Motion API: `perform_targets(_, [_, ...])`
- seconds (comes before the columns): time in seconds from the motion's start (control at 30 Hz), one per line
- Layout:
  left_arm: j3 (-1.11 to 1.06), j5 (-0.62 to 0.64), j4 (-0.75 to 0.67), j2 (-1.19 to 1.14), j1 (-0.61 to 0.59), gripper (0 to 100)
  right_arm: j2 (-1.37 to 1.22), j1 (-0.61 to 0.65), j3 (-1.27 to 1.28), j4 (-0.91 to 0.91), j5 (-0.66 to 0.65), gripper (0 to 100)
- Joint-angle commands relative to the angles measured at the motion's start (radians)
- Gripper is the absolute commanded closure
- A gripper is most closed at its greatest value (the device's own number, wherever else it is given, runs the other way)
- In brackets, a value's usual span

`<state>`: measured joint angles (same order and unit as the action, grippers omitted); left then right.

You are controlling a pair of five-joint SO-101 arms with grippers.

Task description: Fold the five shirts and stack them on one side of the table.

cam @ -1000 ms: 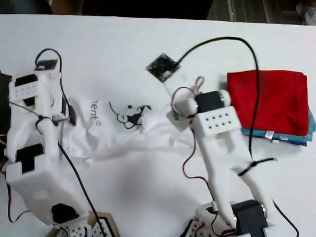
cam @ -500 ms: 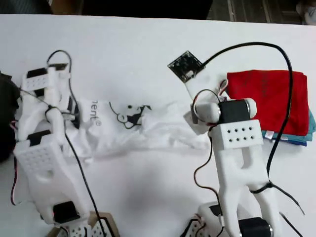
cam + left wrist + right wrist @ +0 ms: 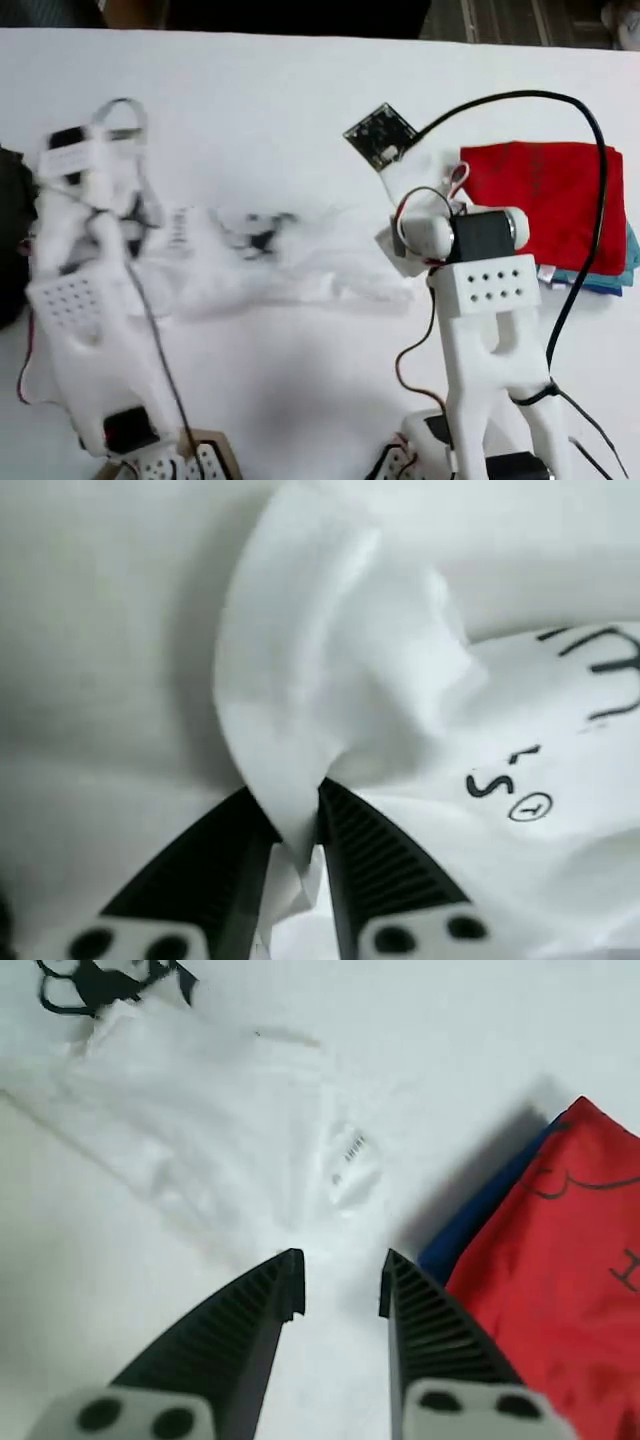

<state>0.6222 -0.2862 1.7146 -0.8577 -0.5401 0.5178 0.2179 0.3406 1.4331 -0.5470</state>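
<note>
Plainly, the left pincer point(image 3: 298, 815) was clamped on a bunched fold of the white shirt point(image 3: 400, 680), with the cloth pinched between both jaws and fanning out ahead of the tips. The right pincer point(image 3: 340, 1275) stood parted with nothing between its jaws (its tips close to the shirt's other end, low over the bench point(image 3: 60, 1260)). Just beside that pincer lay the red shirt point(image 3: 540, 1260), folded on top of a blue shirt point(image 3: 480, 1215).
</note>
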Motion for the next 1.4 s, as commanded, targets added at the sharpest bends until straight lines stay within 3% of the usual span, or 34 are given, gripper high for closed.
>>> perform_targets(0.0, [0.148,-0.075,0.071,0.005,-0.14,98,0.033,-0.007,-0.018,-0.001,-0.002,85.8])
perform_targets(0.2, [0.143,-0.103,0.074,0.011,-0.143,98,0.041,-0.039,0.1,-0.016,0.003,85.8])
perform_targets(0.4, [-0.033,-0.063,0.075,0.183,-0.009,98,0.041,-0.194,0.425,-0.268,0.002,85.8])
perform_targets(0.7, [-0.3,-0.043,0.072,0.64,0.374,98,0.225,-0.268,0.861,-0.504,0.002,85.8])
perform_targets(1.0, [-0.325,0.037,0.06,0.695,0.793,98,0.661,-0.334,1.189,-0.561,-0.002,85.8])
perform_targets(1.37, [-0.325,0.103,-0.155,0.651,1.011,98,0.935,-0.338,1.277,-0.483,0.002,85.8])
